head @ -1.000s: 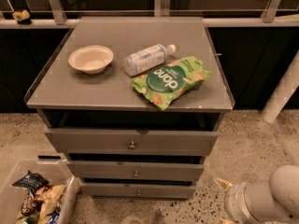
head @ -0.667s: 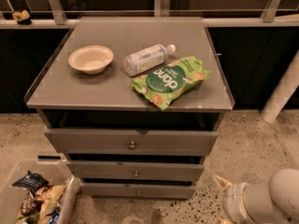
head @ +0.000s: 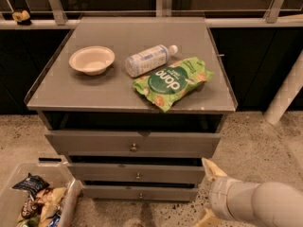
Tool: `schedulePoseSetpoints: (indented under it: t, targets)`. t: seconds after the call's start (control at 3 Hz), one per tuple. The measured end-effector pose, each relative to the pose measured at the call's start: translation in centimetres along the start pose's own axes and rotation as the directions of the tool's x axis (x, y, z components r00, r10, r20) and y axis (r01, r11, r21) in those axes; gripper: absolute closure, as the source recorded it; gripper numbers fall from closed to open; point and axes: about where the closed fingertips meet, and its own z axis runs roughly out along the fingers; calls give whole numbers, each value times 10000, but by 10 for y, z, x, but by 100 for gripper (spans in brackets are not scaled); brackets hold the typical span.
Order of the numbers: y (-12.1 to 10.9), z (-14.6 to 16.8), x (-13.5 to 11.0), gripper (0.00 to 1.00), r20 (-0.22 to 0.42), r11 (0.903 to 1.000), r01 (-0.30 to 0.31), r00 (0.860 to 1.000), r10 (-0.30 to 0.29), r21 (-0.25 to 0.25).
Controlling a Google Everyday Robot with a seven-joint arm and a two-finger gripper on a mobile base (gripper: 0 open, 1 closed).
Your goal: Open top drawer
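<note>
The top drawer (head: 94,142) is finished matt grey, seemingly wood; its knob (head: 134,147) is metal. The gripper (head: 203,193), lower right, is smoothly cased.

One cam, high front, looking down (hand (head: 208,193) low right).

The pale robot gripper (head: 208,194) sits low at the right, just beside the slimmer grey lower drawers (head: 137,176), its underside cut off by the bottom edge; the white arm (head: 265,205) behind it runs out at the corner. The clear plastic bin (head: 9,197) of snack packets (head: 35,205) is clipped left and below. Print on the white plastic bottle (head: 147,59) is too blurred to read, and the gap above the wide grey top drawer (head: 94,142) is lost in shadow
</note>
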Motion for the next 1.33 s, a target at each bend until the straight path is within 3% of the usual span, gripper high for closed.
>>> schedulePoseSetpoints:
  t: [0.33,0.67,1.0,1.33]
  targets:
    - [-38,23,-24,0,272,9974,667,9974,-674,266]
    - [-79,43,-54,0,428,9926,1207,9919,-1199,-150]
    - [-85,48,-72,0,582,9885,1497,9872,-1484,-192]
    - [-85,47,-72,0,571,9887,1485,9875,-1472,-191]
